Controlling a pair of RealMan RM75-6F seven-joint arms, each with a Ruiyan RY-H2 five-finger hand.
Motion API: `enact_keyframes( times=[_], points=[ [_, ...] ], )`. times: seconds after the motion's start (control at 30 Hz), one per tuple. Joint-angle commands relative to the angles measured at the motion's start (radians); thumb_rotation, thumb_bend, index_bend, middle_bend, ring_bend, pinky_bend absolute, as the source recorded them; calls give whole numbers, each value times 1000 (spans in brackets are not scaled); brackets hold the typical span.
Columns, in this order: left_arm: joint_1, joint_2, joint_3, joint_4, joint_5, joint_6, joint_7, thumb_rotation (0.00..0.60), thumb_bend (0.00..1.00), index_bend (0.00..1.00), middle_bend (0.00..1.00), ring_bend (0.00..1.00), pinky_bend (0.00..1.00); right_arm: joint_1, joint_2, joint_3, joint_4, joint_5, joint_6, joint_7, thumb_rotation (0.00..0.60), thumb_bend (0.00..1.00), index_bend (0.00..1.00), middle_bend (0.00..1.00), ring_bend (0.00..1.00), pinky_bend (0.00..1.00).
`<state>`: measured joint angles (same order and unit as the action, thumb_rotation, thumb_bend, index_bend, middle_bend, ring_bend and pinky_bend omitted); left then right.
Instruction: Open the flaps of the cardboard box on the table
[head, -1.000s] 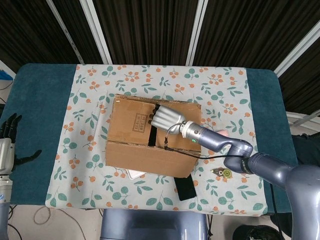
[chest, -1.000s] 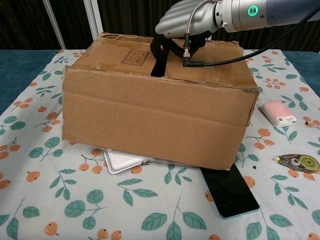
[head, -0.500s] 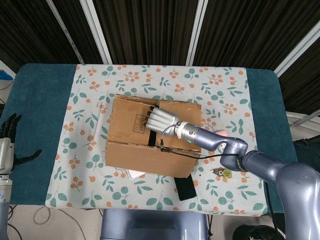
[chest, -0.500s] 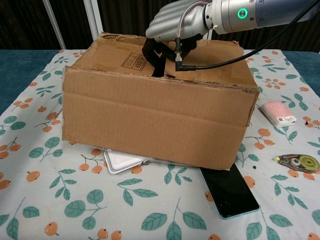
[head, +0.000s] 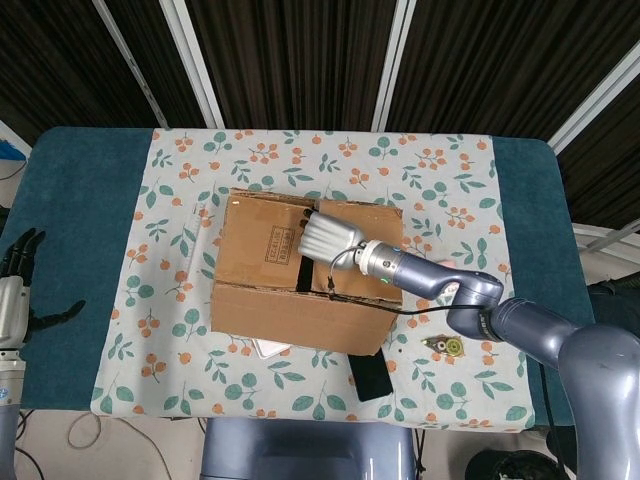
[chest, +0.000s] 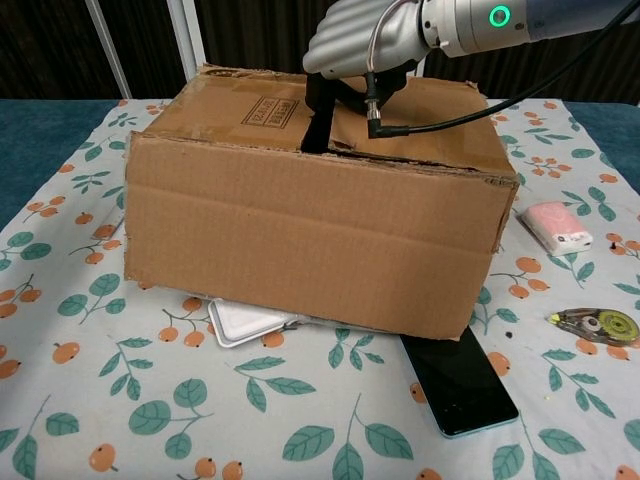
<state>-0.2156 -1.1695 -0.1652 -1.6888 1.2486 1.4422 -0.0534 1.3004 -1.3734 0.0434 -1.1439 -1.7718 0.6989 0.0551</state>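
Two flaps of the cardboard box (head: 300, 275) at frame center lie closed; my right hand (head: 330, 237) reaches its fingers into their gap. My left hand (head: 18, 290), far left, is spread wide and holds nothing.

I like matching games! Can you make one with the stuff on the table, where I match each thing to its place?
Things:
1. right hand
2. phone
3. tape roll
4. left hand

Places:
A. sticking out from under the box's front corner
B. on top of the box, at the gap between the flaps
C. off to the side, away from the box
D. on the cloth, right of the box

Pairs: 1-B, 2-A, 3-D, 4-C
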Motion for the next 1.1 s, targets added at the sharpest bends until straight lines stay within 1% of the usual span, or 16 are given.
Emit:
enact_keyframes(
  times=[0.03,0.27,0.5,0.73,1.1],
  points=[
    [1,1,-1,-2,2,-2,0,600,102,10,0,0,155,5,25,-1,-22,-4,6,-22,600,1000,647,550,368,300],
    [5,0,-7,-1,5,-5,-3,600,114,18,0,0,163,22,96,3,-83,-8,-4,-73,600,1000,680,574,383,300],
    [9,-3,-10,3,15,-1,-5,600,126,18,0,0,164,34,168,2,-142,-16,-21,-128,600,1000,681,574,383,299],
    [11,-2,-11,1,15,-7,1,600,126,18,0,0,164,36,227,6,-186,-17,-29,-182,600,1000,681,566,381,298],
    [15,-1,-13,-2,19,-12,0,600,126,18,0,0,163,51,300,14,-241,-2,-84,-233,600,1000,681,540,376,298]
  ],
)
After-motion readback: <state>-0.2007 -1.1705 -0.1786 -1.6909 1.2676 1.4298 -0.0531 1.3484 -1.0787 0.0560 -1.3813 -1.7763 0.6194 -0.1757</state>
